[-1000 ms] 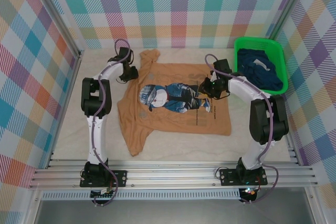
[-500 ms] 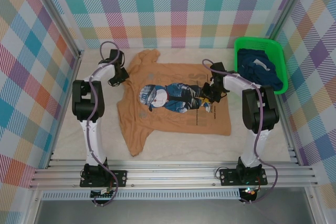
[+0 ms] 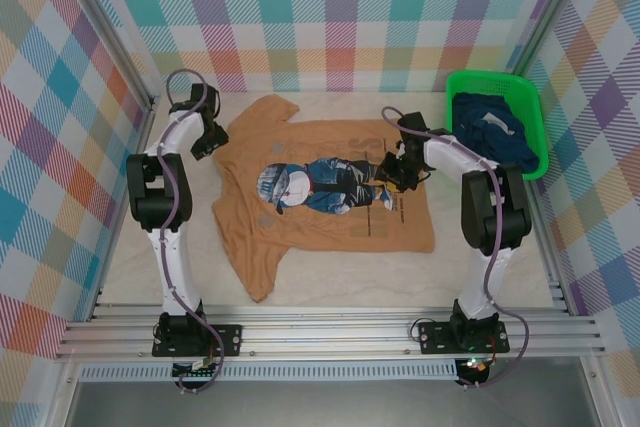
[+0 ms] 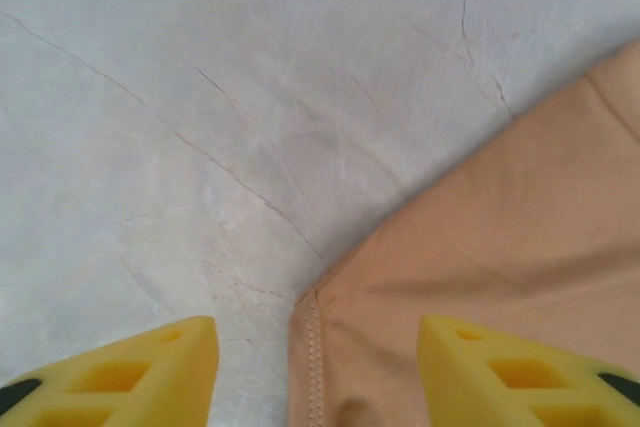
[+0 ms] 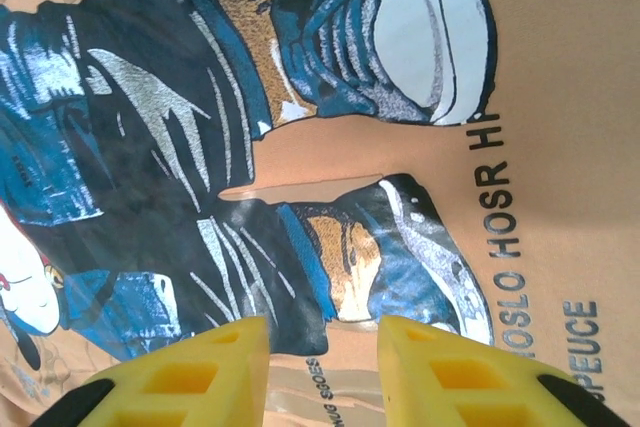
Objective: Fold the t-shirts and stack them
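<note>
One tan-orange t-shirt [image 3: 300, 237] flat, print up, mid counter [image 3: 500, 247]. Navy t-shirts [image 3: 495, 137] heaped in one green basket [image 3: 490, 77], far right; count unclear. Left fingers [image 4: 160, 357] spread over shirt edge. Right fingers [image 5: 200, 367] slightly parted over print, pinching nothing.

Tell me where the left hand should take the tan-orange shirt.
Take the stitched edge at the tan-orange shirt's far-left corner, coming down from the table side. The shirt lies flat, so only an edge offers a pinch, and this one lies between the left hand's open fingers.
</note>
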### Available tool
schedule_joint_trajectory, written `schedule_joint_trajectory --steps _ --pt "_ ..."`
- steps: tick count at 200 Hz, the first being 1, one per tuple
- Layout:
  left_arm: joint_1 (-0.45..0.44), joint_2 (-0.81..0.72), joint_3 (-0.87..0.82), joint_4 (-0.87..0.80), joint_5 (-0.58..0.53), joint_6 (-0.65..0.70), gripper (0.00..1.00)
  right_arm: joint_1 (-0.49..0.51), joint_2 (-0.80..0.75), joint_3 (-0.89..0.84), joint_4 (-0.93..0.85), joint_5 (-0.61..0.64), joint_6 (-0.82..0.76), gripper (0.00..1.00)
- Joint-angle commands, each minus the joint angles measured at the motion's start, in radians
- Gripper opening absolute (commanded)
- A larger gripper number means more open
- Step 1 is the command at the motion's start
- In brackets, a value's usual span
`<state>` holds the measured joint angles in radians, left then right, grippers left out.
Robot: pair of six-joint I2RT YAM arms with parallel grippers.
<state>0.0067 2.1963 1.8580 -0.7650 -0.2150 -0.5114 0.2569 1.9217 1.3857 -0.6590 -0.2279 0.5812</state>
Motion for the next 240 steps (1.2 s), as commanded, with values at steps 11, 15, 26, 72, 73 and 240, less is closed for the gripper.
schedule_joint_trajectory --steps 11,15,26,72,73,240 --pt "-0.044 -0.155 -0.109 -0.161 -0.044 -0.149 0.53 0.001 -0.129 -0.065 0.036 0.006 -0.020 0.34" --pt "-0.047 -0.176 -0.137 -0.172 -0.027 -0.174 0.52 -0.001 -0.137 -0.075 0.046 0.003 -0.015 0.33" --pt "-0.051 -0.246 -0.271 -0.147 0.048 -0.247 0.47 -0.006 -0.149 -0.093 0.058 -0.001 0.005 0.33" --pt "-0.098 -0.396 -0.648 0.000 0.276 -0.386 0.28 -0.028 -0.106 -0.114 0.055 0.003 0.071 0.30" --pt "-0.099 -0.396 -0.650 0.001 0.276 -0.387 0.28 -0.028 -0.103 -0.112 0.052 0.005 0.071 0.30" --pt "-0.088 -0.350 -0.405 -0.135 -0.120 -0.097 0.49 -0.026 0.154 0.237 -0.085 -0.034 -0.071 0.39"
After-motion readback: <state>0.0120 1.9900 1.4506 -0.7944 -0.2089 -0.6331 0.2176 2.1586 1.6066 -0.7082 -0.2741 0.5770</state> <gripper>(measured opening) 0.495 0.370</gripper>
